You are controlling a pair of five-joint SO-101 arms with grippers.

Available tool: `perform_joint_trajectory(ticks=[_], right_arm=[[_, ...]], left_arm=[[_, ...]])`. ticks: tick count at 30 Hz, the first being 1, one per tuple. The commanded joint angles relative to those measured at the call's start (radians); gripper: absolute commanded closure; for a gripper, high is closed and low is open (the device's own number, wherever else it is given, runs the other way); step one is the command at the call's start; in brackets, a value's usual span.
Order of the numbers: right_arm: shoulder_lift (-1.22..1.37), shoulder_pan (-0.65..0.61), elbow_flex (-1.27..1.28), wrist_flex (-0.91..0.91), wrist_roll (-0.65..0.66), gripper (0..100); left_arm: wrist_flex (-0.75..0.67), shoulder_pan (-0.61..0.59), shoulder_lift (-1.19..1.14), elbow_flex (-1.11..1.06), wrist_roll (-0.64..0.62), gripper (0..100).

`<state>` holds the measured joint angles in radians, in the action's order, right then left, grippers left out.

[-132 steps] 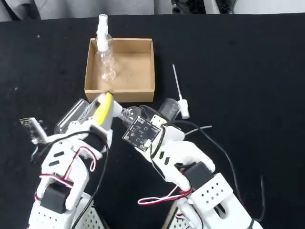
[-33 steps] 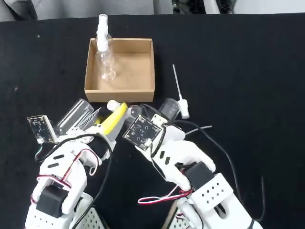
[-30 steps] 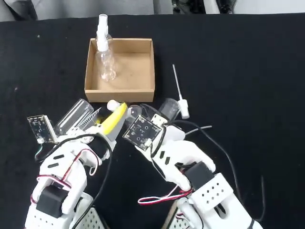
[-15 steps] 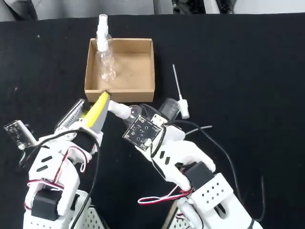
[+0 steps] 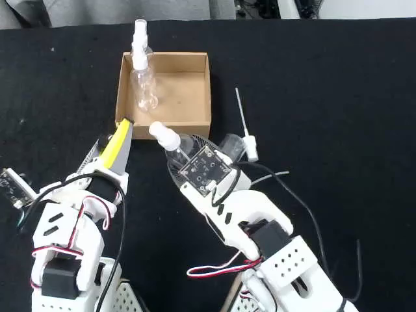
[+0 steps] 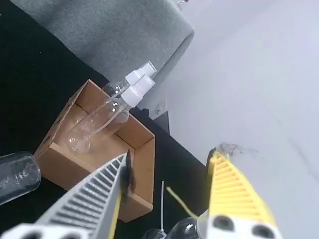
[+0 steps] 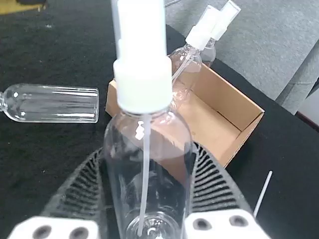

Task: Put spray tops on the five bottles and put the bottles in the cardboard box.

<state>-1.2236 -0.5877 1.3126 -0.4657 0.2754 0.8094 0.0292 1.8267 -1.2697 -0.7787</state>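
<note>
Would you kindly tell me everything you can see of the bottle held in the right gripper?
The bottle is clear plastic with rounded shoulders and looks empty. A white spray top sits on its neck, its thin dip tube running down inside. The right gripper is shut on its body, ribbed fingers on either side. In the high view its top points toward the cardboard box, close to the near wall.
</note>
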Motion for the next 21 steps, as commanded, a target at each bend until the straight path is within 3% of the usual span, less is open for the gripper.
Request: perform_joint_trajectory(ticks=[1,5,13,21], right_arm=[[-0.021,-0.049,-0.058,0.02,-0.077,95.3],[-0.021,-0.117,-0.05,0.021,-0.153,95.3],[-0.021,-0.121,-0.05,0.025,-0.152,95.3],[-0.021,-0.118,-0.048,0.02,-0.152,95.3]], left_arm=[[-0.02,-0.002,-0.002,0.045,-0.005,76],[-0.048,-0.001,-0.002,0.016,-0.005,76],[-0.249,0.019,-0.002,-0.13,0.002,76],[-0.222,0.124,-0.002,-0.143,0.097,76]])
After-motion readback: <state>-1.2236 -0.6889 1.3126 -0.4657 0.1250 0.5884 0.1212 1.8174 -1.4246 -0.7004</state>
